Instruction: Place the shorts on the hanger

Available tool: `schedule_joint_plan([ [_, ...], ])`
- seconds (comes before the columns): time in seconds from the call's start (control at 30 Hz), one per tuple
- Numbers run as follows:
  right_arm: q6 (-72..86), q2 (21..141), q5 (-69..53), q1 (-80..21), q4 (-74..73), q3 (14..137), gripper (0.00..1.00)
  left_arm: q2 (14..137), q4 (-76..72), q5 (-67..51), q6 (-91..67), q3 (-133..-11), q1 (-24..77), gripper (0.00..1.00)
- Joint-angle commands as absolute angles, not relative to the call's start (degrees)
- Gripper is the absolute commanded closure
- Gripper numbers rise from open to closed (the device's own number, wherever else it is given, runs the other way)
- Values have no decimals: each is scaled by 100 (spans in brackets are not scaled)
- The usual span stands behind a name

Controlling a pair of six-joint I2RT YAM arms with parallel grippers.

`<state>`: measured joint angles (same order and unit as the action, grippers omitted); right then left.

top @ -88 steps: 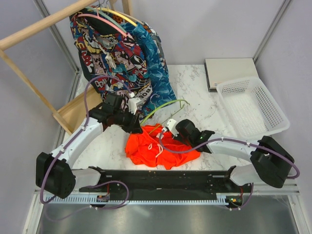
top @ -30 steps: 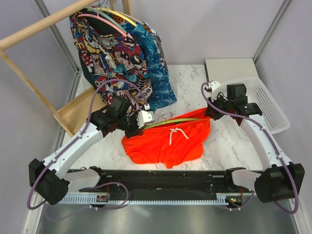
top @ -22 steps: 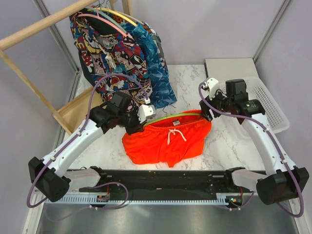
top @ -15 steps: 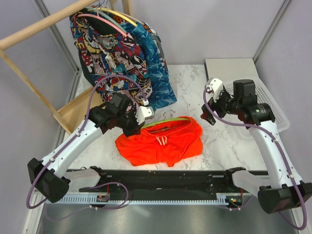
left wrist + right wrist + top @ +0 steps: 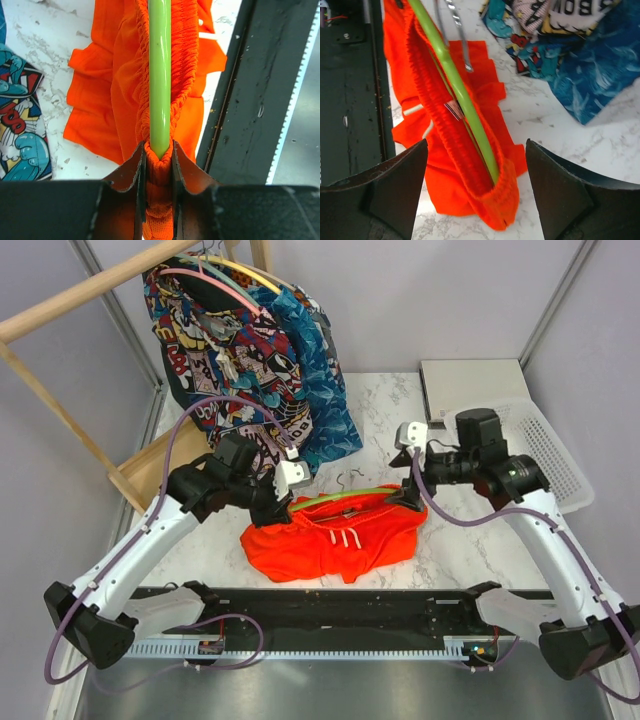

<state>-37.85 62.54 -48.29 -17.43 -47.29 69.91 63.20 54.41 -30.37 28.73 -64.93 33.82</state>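
Observation:
The orange-red shorts (image 5: 330,538) hang over the marble table, their elastic waistband threaded over the lime-green hanger (image 5: 340,497). My left gripper (image 5: 285,504) is shut on the left end of the waistband with the hanger's end inside it; the left wrist view shows both jaws pinching the fabric (image 5: 159,200) just below the green bar (image 5: 160,75). My right gripper (image 5: 406,495) hangs wide open over the right end of the shorts (image 5: 445,165). That end sits between its fingers (image 5: 400,185) untouched, and the hanger (image 5: 447,65) ends inside the waistband there. The metal hook (image 5: 455,30) points toward the back.
A comic-print garment (image 5: 225,350) and a blue patterned one (image 5: 320,390) hang from the wooden rack (image 5: 80,300) at the back left, close behind the shorts. A white basket (image 5: 497,408) and a grey slab (image 5: 470,380) stand at the right. A black rail (image 5: 340,605) runs along the front.
My right gripper let go of the right end of the waistband, opened, and came back over that end. The stretched shorts went slack on the hanger. My left gripper kept its grip.

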Motion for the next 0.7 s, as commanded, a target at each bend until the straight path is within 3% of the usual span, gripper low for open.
schedule_joint_plan([
  [0.0,-3761,6082,-4756,-2539,-3745,6793,15,6170,5186,-3709,2619,-6890,3366,98],
  [0.13,-3893,6564,-4307,-3276,-3806,7084,20,6161,5159,-3876,2584,-6978,3366,98],
  [0.23,-3815,6767,-4000,-3698,-3674,7163,39,6144,5159,-3911,2540,-7031,3366,98],
  [0.27,-3736,6802,-3886,-3796,-3578,7172,49,6126,5142,-3929,2531,-7031,3366,98],
  [0.33,-3700,6873,-3771,-4024,-3568,7233,60,6065,5133,-3955,2461,-7031,3366,98],
  [0.37,-3665,6890,-3727,-4069,-3568,7259,80,6038,5133,-3964,2435,-7031,3358,98],
  [0.43,-3621,6908,-3630,-4104,-3603,7382,100,5925,5133,-3964,2435,-6961,3357,98],
  [0.47,-3534,6908,-3595,-4104,-3621,7435,100,5889,5159,-3999,2426,-6944,3349,96],
  [0.5,-3568,6900,-3621,-4113,-3656,7575,100,5836,5194,-4060,2417,-6926,3340,92],
  [0.53,-3629,6891,-3656,-4113,-3726,7663,100,5792,5247,-4121,2373,-6908,3305,76],
  [0.63,-3831,6899,-3884,-4113,-4111,8023,100,5556,5308,-4263,2198,-7013,3252,47],
  [0.67,-3867,6926,-3972,-4113,-4183,8225,100,5468,5335,-4080,2171,-7101,3252,43],
])
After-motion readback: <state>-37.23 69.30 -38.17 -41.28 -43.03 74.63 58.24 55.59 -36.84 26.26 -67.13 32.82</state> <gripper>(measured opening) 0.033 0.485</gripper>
